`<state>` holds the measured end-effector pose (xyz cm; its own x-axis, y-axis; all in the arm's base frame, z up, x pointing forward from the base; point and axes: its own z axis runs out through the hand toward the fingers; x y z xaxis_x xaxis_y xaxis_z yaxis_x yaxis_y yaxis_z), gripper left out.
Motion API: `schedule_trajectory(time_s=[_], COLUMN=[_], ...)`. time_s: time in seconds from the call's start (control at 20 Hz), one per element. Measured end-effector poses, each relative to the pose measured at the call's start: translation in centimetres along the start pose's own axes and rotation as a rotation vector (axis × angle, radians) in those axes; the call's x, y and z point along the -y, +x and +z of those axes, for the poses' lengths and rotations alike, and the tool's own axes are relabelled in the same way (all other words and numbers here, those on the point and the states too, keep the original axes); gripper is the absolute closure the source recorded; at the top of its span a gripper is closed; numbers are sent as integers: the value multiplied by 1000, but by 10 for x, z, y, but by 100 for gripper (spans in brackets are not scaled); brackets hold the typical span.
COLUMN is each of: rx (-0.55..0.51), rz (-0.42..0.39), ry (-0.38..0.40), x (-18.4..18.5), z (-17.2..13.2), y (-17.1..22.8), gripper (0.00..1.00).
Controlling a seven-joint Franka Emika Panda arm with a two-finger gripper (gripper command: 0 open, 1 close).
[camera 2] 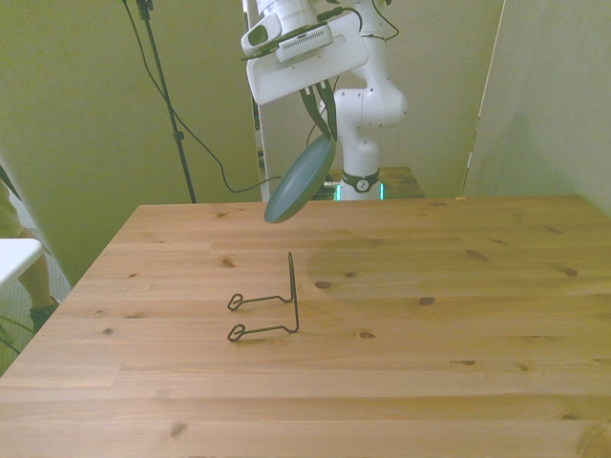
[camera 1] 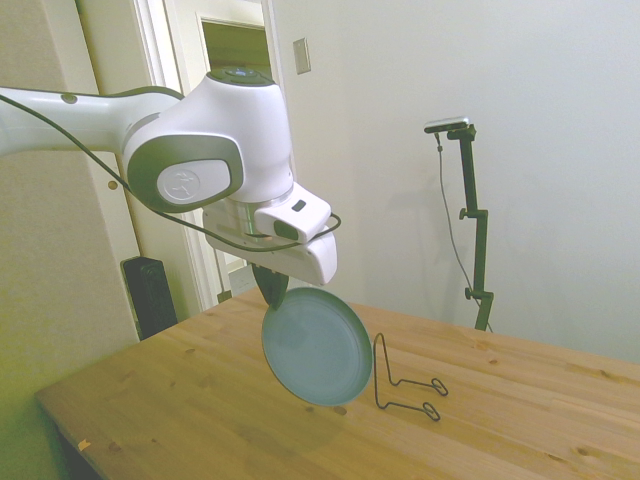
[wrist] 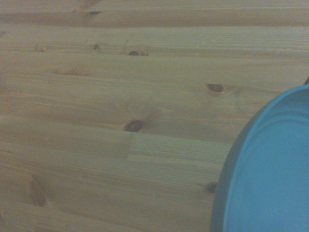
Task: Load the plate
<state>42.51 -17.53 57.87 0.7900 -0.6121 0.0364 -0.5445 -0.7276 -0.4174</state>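
In the side view the white arm comes in from the picture's left, its dark two-finger gripper [camera 1: 272, 290] pointing down with the fingers pinched together on the upper rim of the round, flat, dark teal-green plate [camera 1: 316, 346]. The plate hangs in the air clear of the pale knotty wooden table [camera 1: 180, 410], tipped up steeply so that its smooth hollow face with the slightly raised rim looks toward the side camera. Just to its right in that view stands the thin black wire stand [camera 1: 400, 378], its upright loop close to the plate's edge and its two curled feet resting on the boards; whether plate and wire touch cannot be told here. In the front view the wire stand [camera 2: 272, 305] sits on the table [camera 2: 458, 315] toward the front view's left, and above and beyond it, well apart from it, the plate [camera 2: 300, 180] hangs slantwise, seen nearly edge-on, its lower end toward the front view's left and its upper end pinched in the gripper [camera 2: 327, 131] under the white wrist block. The wrist view shows bare planks [wrist: 111, 121] with dark knots, and a blurred curve of the plate [wrist: 270, 174] close against the lens.
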Motion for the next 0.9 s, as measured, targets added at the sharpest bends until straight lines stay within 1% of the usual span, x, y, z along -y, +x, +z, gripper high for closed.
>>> schedule_trajectory(time_s=[0.15, 0.3, 0.5, 0.6, 0.7, 0.9], rx=[39, 64, 91, 105, 129, 195], rz=[-15, -19, 0, 1, -7, -44], ry=[-6, -5, 39, 61, 77, 104], x=[-4, -13, -27, -28, -23, -13], z=[3, -7, -37, -48, -52, -46], y=[0, 11, 49, 71, 88, 115], gripper=[100, 100, 100, 100, 100, 100])
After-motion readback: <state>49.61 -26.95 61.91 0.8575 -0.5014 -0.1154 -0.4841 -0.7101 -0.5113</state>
